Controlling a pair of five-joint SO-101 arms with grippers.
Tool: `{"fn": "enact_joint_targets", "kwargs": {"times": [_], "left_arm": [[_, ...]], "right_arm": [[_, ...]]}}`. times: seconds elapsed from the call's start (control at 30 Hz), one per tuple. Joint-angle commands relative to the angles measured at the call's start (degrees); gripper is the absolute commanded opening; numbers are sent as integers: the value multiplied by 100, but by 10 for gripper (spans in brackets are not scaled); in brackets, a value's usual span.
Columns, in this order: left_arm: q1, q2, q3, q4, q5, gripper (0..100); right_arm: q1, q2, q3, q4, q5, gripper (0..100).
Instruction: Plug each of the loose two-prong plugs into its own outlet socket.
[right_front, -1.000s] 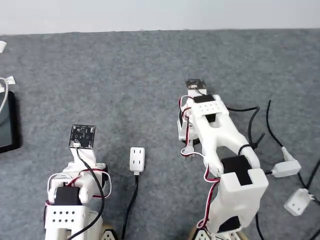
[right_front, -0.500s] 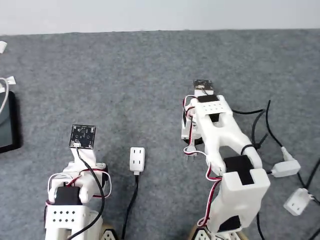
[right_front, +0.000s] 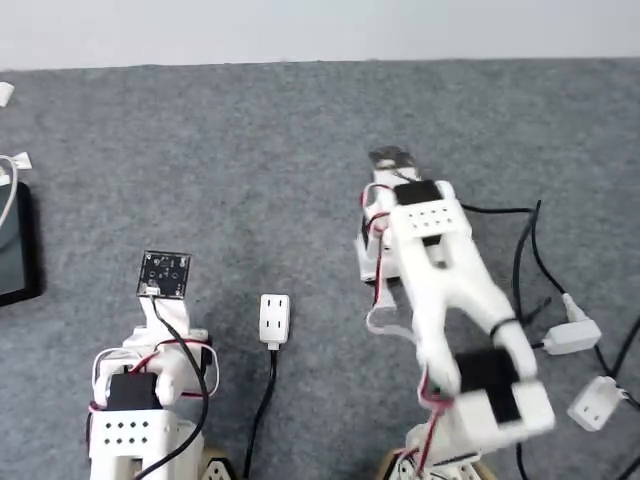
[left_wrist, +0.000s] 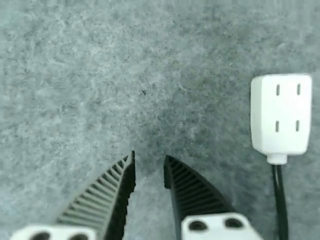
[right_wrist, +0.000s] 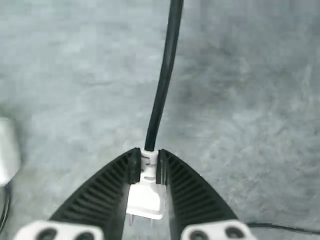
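Right arm (right_front: 440, 270) shifted; right end effector (right_wrist: 148, 159) grips plug (right_wrist: 145, 197), bare carpet (right_wrist: 250, 100) around

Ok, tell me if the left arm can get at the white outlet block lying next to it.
Probably yes. The left gripper is empty, and the outlet block lies close beside it on the carpet with nothing between them.

Jaws clamp white plug (right_wrist: 145, 196) (prongs just visible), black cord (right_wrist: 161, 85) running off over grey carpet (right_wrist: 250, 100).
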Motion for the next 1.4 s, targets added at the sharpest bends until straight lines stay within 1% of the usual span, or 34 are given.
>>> {"fn": "enact_joint_targets", "kwargs": {"times": [0.0, 0.1, 0.23, 0.3, 0.37, 0.43, 0.5, 0.6, 0.73, 0.83, 1.03, 1.13, 1.37], "left_arm": [[-53, 26, -321, 88, -123, 15], [-70, 519, -462, -26, -123, 15], [-97, 2198, -892, -527, -167, 15], [-97, 3051, -1156, -800, -457, 15], [-97, 3710, -1525, -730, -782, 14], [-53, 4105, -1763, -536, -1134, 14], [-44, 4211, -1851, -448, -1477, 14], [-9, 4088, -1824, -369, -1767, 14], [440, 3613, -1508, -352, -1881, 14], [598, 3121, -1270, -352, -1934, 14], [615, 2119, -892, -176, -2171, 14], [624, 1609, -708, -44, -2435, 14], [967, 615, -356, 229, -2514, 14]], "right_arm": [[-567, -1349, 229, 101, 325, 8], [-1086, -2378, 589, 101, 343, 8], [-1622, -3609, 985, 92, 774, 8], [-1868, -4154, 1090, 92, 949, 8], [-2202, -4593, 1187, 110, 1037, 8], [-2589, -4892, 1354, 84, 1055, 8], [-2888, -4919, 1495, -40, 1037, 8], [-3152, -4681, 1732, -321, 914, 8], [-3547, -4233, 2040, -787, 747, 8], [-3758, -4048, 2215, -1077, 738, 8], [-3785, -3837, 2242, -1288, 580, 8], [-3785, -3829, 2233, -1314, 580, 8], [-3670, -3829, 2215, -1376, 580, 8]]}}
